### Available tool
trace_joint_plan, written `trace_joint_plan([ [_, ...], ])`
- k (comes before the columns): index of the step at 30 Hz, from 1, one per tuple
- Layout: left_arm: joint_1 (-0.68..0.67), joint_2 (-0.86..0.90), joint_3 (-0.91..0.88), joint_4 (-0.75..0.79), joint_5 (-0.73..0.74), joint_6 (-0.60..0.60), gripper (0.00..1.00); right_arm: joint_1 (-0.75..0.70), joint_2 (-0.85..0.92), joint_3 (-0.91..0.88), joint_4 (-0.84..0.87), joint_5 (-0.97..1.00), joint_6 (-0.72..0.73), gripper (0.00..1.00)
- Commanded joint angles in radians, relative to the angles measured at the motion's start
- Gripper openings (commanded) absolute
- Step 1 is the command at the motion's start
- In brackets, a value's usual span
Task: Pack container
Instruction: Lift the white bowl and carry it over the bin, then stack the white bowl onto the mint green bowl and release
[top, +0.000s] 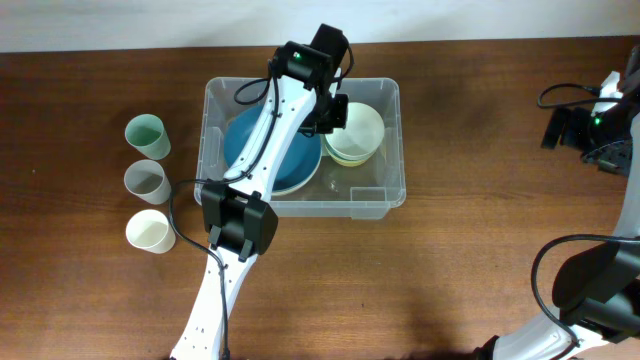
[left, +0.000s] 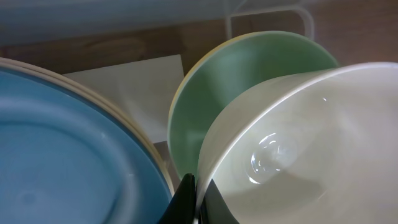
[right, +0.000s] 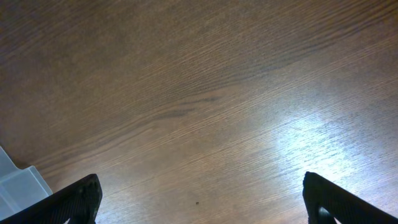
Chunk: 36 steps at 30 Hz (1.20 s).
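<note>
The clear plastic container (top: 390, 190) stands in the middle of the table. Blue plates (top: 290, 160) lie in its left half; they fill the left of the left wrist view (left: 68, 149). A cream bowl (top: 355, 128) sits over a green bowl (left: 236, 87) in its right half. My left gripper (top: 335, 112) is inside the container, shut on the cream bowl's rim (left: 199, 199). The bowl (left: 311, 149) is tilted above the green one. My right gripper (right: 199, 199) is open and empty over bare wood at the far right of the table (top: 600, 125).
Three cups stand left of the container: a green one (top: 146, 134), a grey one (top: 146, 180) and a white one (top: 149, 232). The container's white label (left: 134, 81) shows on its base. A corner of the container (right: 18, 183) shows in the right wrist view.
</note>
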Motion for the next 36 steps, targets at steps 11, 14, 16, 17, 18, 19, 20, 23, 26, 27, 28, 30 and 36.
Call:
trace_joint_plan([
  [11,0.003,0.011,0.001,0.008,0.03,-0.01,0.59,-0.003,0.003,-0.004,0.001,-0.002,0.007,0.99],
  [14,0.005,0.006,0.008,0.013,0.035,-0.01,0.63,-0.003,0.003,-0.004,0.001,-0.002,0.007,0.99],
  [16,0.008,-0.002,0.036,0.005,0.035,-0.01,0.65,-0.003,0.003,-0.004,0.001,-0.002,0.007,0.99],
  [17,0.011,-0.008,0.051,0.002,0.035,-0.01,0.66,-0.003,0.003,-0.004,0.001,-0.002,0.007,0.99],
  [18,0.014,-0.014,0.074,0.001,0.034,-0.008,0.67,-0.003,0.003,-0.004,0.001,-0.002,0.007,0.99],
  [19,0.018,-0.022,0.096,0.001,0.035,-0.002,0.67,-0.003,0.003,-0.004,0.001,-0.002,0.007,0.99],
  [20,0.021,-0.028,0.109,0.001,0.034,-0.002,0.67,-0.003,0.003,-0.004,0.001,-0.002,0.007,0.99],
  [23,0.028,-0.051,0.134,-0.016,0.035,-0.002,0.47,-0.003,0.003,-0.004,0.001,-0.002,0.007,0.99],
  [26,0.02,-0.051,0.134,-0.059,0.034,-0.002,0.07,-0.003,0.003,-0.004,0.001,-0.002,0.007,0.99],
  [27,0.016,-0.049,0.131,-0.067,0.034,-0.002,0.06,-0.003,0.003,-0.004,0.001,-0.002,0.007,0.99],
  [28,0.01,-0.049,0.128,-0.071,0.034,-0.002,0.04,-0.003,0.003,-0.004,0.001,-0.002,0.007,0.99],
  [30,0.0,-0.049,0.122,-0.07,0.034,-0.002,0.01,-0.003,0.003,-0.004,0.001,-0.002,0.007,0.99],
  [36,-0.039,-0.047,0.107,-0.053,0.031,-0.002,0.01,-0.003,0.003,-0.004,0.001,-0.002,0.007,0.99],
])
